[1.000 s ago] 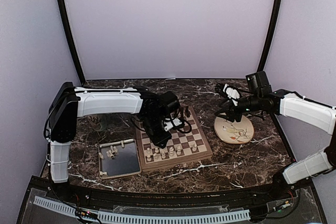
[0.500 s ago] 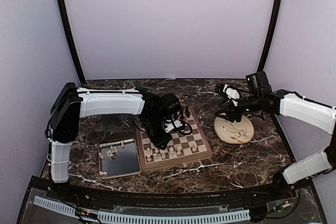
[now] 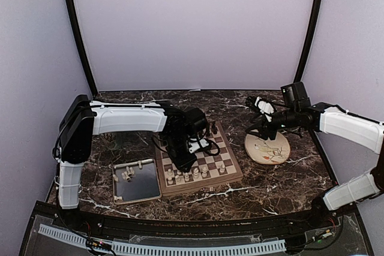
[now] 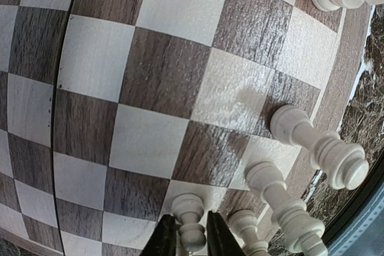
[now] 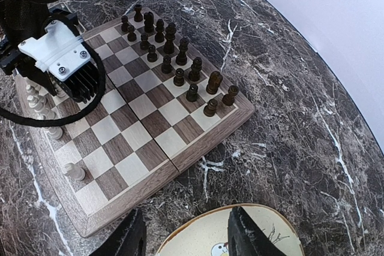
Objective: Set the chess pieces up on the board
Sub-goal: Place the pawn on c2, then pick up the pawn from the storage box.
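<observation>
Nearest me, the grey tray (image 3: 143, 189) holds a few cream pieces (image 3: 126, 175) lying loose, too small to identify. Just beyond it is the board (image 4: 156, 70), on the tabletop between the tray and the floral plate (image 3: 273, 151).

My left tool (image 4: 191, 220) is low over the board's near ranks, pressed in on a white pawn (image 4: 188, 204) that stands upright on a light square; both fingers (image 4: 167, 235) look to be touching its head. I judge this to be the set-down. To do it well, I should open only a little, evenly on both sides, then lift straight up. A taller white piece (image 4: 267, 178) and a second pawn (image 4: 243, 223) stand just beside it and would topple at any sideways drift.

Further off, the dark pieces (image 5: 171, 46) fill the far two ranks. My right tool (image 5: 187, 238) hangs spread and empty above the plate.

From overhead, my left wrist hides the pawn but not its neighbours, so I cannot tell its file. The wrist view cuts off my fingers' roots.
</observation>
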You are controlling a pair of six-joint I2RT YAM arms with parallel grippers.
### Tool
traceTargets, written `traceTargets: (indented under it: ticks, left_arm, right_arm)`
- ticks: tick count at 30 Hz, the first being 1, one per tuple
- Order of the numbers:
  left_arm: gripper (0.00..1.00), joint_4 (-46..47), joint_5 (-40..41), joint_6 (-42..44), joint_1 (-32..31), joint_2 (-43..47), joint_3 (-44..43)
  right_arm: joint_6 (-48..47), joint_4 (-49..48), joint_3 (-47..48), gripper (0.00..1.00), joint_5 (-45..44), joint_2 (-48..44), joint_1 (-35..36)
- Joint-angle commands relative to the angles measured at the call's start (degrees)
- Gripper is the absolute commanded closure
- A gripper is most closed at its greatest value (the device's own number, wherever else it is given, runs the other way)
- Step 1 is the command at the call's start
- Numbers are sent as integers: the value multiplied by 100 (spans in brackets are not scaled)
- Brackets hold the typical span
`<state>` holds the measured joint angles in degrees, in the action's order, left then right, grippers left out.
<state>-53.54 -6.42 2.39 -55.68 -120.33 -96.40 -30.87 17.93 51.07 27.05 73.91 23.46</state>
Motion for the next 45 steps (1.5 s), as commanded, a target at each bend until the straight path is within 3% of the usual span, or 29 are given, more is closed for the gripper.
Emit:
traceTargets:
  ticks: [1, 8, 13, 18, 26, 32, 41, 45]
  left_arm:
    - [79, -200, 88, -6, -39, 32, -187]
    - [70, -172, 346, -104, -33, 401, -312]
    - [63, -377, 823, -388, 20, 1179, -59]
    - [62, -573, 1269, -1141, 416, 2111, 1032]
    - [64, -304, 1254, -2154, 1383, 3528, 3032]
    - [65, 113, 978, -2486, 1783, 3670, 3753]
    - [66, 200, 979, -2774, 1806, 3511, 4082]
    - [71, 238, 937, -2784, 1804, 3498, 4214]
  right_arm:
    - [-24, -177, -51, 53, -7, -86, -17]
    - [-22, -168, -45, 53, -2, -89, -17]
    - [-17, -159, -40, 53, 26, -87, -17]
    - [-18, -150, -35, 53, 44, -72, -17]
    - [-32, -142, -23, 53, 63, -35, -17]
    - [-24, -115, 6, 53, 101, 35, -17]
    - [-27, -98, 13, 53, 87, 57, -15]
    - [-41, -107, 13, 53, 96, 90, -17]
